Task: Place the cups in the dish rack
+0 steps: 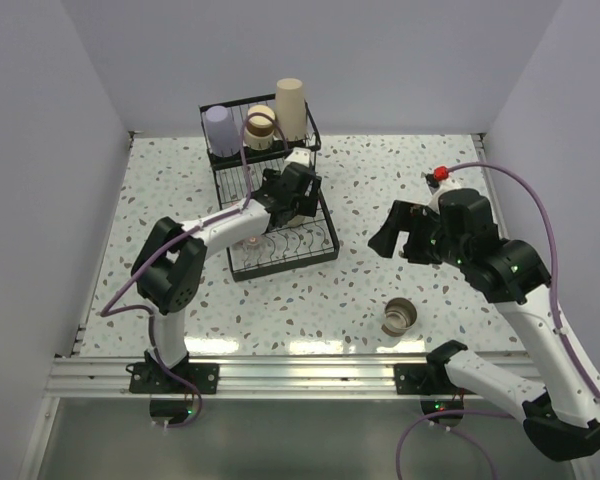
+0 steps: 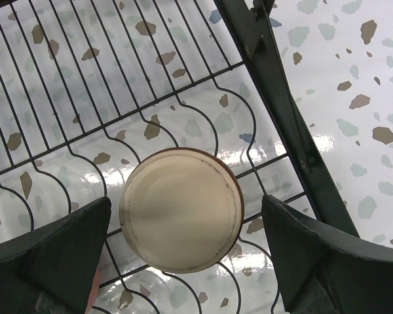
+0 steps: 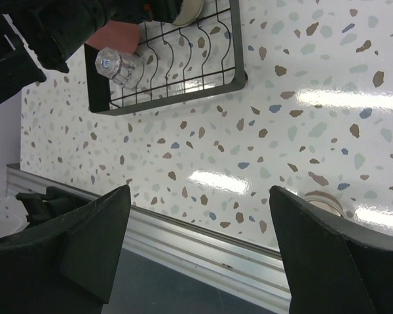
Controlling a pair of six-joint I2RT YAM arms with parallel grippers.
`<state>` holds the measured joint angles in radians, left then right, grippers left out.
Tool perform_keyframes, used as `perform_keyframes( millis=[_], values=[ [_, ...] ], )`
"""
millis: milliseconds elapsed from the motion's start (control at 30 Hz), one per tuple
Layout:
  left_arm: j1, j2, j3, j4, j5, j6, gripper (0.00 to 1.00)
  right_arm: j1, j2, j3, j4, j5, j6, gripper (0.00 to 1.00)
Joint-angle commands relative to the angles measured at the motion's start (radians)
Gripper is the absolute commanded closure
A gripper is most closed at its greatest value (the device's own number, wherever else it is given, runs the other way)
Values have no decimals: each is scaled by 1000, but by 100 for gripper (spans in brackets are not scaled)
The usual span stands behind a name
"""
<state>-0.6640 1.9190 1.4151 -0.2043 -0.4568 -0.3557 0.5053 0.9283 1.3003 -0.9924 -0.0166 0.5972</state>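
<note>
Nearly done, I judge — the black wire dish rack (image 1: pixel 329 252) carries a lavender cup (image 1: pixel 220 128), a short tan cup (image 1: pixel 261 122) and a tall beige cup (image 1: pixel 291 108) in its upper basket. Its lower tray holds a clear glass (image 3: pixel 114 65) and an upturned cream-bottomed cup (image 2: pixel 177 196), which sits under the left pincer (image 2: pixel 187 248), fingers apart. One short tan-and-metallic cup (image 1: pixel 400 316) is left on the speckled counter (image 1: pixel 180 180) — the right pincer (image 3: pixel 200 196) is spread wide and empty.

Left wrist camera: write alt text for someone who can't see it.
A round cup, cream on top, sits on the wavy wire dividers of the black dish rack, seen from above. The left tool hangs open over it, clear of it on both sides. Speckled table shows beneath.
</note>
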Motion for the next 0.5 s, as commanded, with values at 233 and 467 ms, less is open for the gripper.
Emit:
perform_keyframes(
  millis=[233,467],
  values=[
    [-9,-162,-13,52,38,-31,0,1,39,-70,-123,32,-79,14],
    [-17,-268,-13,28,56,-51,0,21,156,-165,-180,38,-117,22]
  ],
)
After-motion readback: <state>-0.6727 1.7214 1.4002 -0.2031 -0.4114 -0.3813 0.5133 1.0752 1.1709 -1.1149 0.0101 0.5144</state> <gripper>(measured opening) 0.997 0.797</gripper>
